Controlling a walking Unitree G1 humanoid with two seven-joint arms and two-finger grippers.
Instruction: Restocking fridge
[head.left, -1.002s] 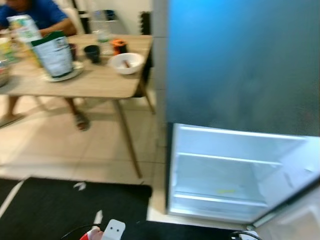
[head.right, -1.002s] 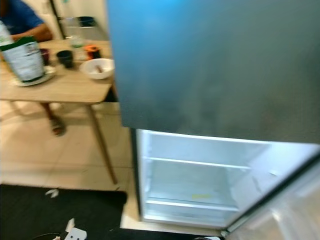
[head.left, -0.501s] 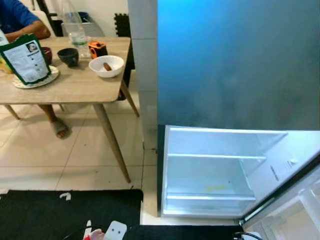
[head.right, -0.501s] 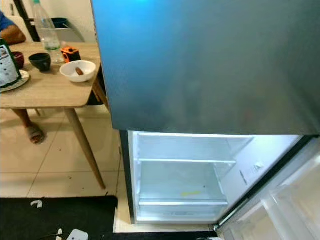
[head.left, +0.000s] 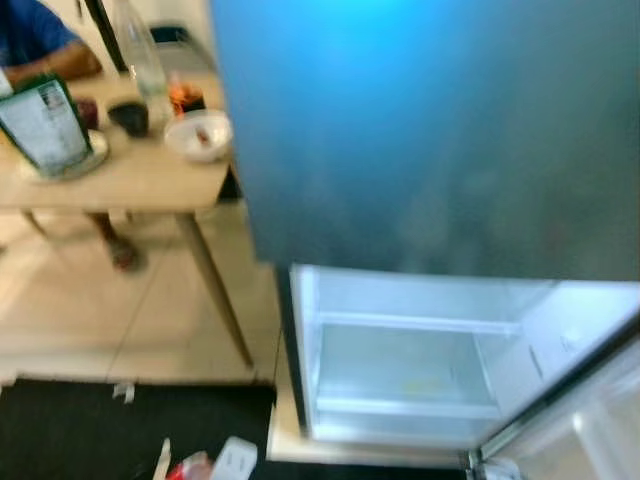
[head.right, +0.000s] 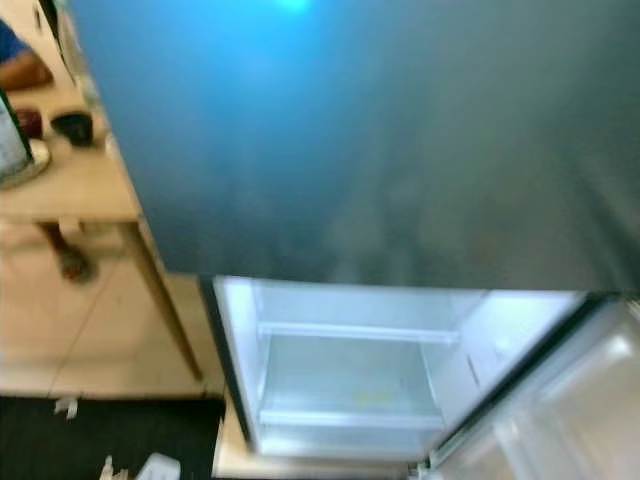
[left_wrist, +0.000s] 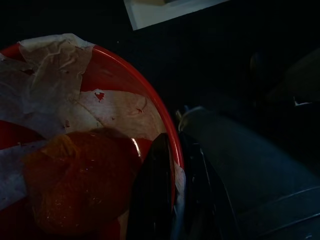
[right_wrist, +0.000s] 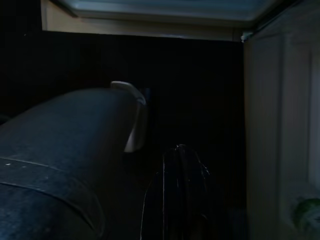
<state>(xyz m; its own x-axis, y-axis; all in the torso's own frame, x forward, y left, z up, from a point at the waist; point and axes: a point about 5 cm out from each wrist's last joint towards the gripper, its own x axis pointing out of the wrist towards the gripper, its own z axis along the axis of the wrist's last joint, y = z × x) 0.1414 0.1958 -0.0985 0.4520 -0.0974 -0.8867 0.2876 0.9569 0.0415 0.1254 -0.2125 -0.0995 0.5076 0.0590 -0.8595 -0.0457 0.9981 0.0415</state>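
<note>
Compared w/ half a sec ago, head cam is swinging so the whole scene is shifting: fridge (head.left: 430, 140) is filling more of the picture, its dark blue upper door looming closer, and everything is blurring w/ the motion. Nothing in the room itself appears to be moving.

Lower fridge compartment (head.left: 400, 370) is standing open and lit, w/ a glass shelf (head.left: 415, 322) and no food visible inside; its door (head.right: 560, 400) is swung out to the robot's right. To the left, a wooden table (head.left: 120, 175) is carrying a white bowl (head.left: 198, 135), a dark cup (head.left: 128, 117), a clear bottle (head.left: 140, 55) and a green-and-white bag (head.left: 45, 125); a person in a blue sleeve (head.left: 35, 40) is sitting behind it.

Left gripper (left_wrist: 172, 195) is clenching the rim of a red bowl (left_wrist: 145, 105) lined w/ white paper and holding an orange-brown food lump (left_wrist: 75, 180), low over the black mat (head.left: 110, 430). Right gripper (right_wrist: 177, 195) is hanging idle in shadow near the door; its jaws look pressed together, grasping nothing.

Judgement: robot is closing in on the fridge, so the bowl is likely going into the open compartment soon.
</note>
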